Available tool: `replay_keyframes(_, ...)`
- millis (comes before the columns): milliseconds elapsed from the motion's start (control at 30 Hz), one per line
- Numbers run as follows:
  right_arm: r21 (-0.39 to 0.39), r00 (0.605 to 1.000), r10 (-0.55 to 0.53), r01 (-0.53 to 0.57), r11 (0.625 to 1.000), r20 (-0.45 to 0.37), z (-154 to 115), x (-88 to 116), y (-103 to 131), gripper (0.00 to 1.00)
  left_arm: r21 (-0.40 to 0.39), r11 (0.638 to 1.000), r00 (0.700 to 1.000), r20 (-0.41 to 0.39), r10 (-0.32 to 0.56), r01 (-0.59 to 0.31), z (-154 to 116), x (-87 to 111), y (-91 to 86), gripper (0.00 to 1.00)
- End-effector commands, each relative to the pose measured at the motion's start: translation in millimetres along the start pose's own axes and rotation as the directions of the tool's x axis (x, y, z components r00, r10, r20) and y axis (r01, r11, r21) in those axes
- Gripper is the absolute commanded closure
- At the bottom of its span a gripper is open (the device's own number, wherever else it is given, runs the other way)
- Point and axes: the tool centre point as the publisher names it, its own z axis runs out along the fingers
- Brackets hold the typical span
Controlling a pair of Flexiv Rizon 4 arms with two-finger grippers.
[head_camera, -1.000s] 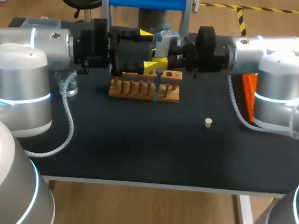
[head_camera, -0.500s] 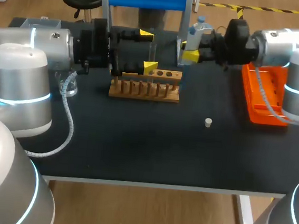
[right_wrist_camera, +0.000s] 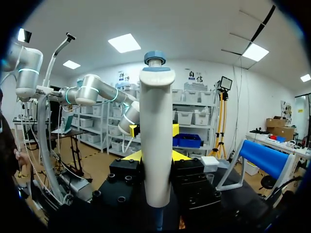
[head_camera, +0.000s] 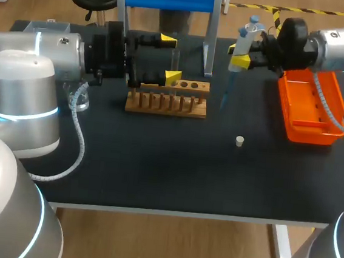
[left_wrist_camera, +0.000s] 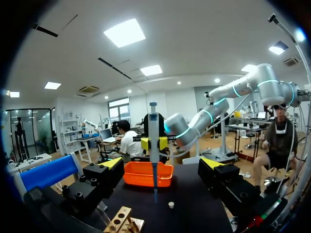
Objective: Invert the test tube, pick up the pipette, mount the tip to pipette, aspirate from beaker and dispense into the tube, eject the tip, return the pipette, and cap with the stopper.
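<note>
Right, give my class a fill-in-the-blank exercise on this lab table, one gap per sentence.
The right claw is shut on the white and blue pipette, whose tip points ____.
The small white stopper lies on the black table between the wooden rack and the ____ plastic tray.
The clear glass beaker stands at the robot's ____ side.
Missing words: down; orange; left.

A black table (head_camera: 156,170) is stretching out in front of me. A wooden test tube rack (head_camera: 166,104) is sitting toward its far middle, with a blue-topped stand (head_camera: 211,41) rising just behind it. A glass beaker (head_camera: 79,100) is resting left of the rack. An orange tray (head_camera: 304,114) is lying at the far right. A small white stopper (head_camera: 239,141) is sitting alone, nearer me.
</note>
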Motion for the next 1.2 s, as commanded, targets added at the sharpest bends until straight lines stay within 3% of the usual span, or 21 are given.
replay_keyframes(33,0.002,1.000,0.000,0.000,1.000,-0.001,-0.5,0.3,0.8,1.00,0.002,1.000,1.000,0.000,0.001,-0.001,0.1,-0.1,0.5,0.00)
replay_keyframes(400,0.031,1.000,-0.014,0.014,0.999,0.003,-10.3,0.8,9.5,1.00,0.002,1.000,1.000,0.000,0.001,-0.001,0.1,-0.1,0.5,0.00)
replay_keyframes(1200,-0.014,1.000,-0.023,0.022,1.000,-0.006,-135.3,15.7,29.5,1.00,0.002,1.000,1.000,0.000,0.001,-0.001,0.1,-0.1,0.5,0.00)
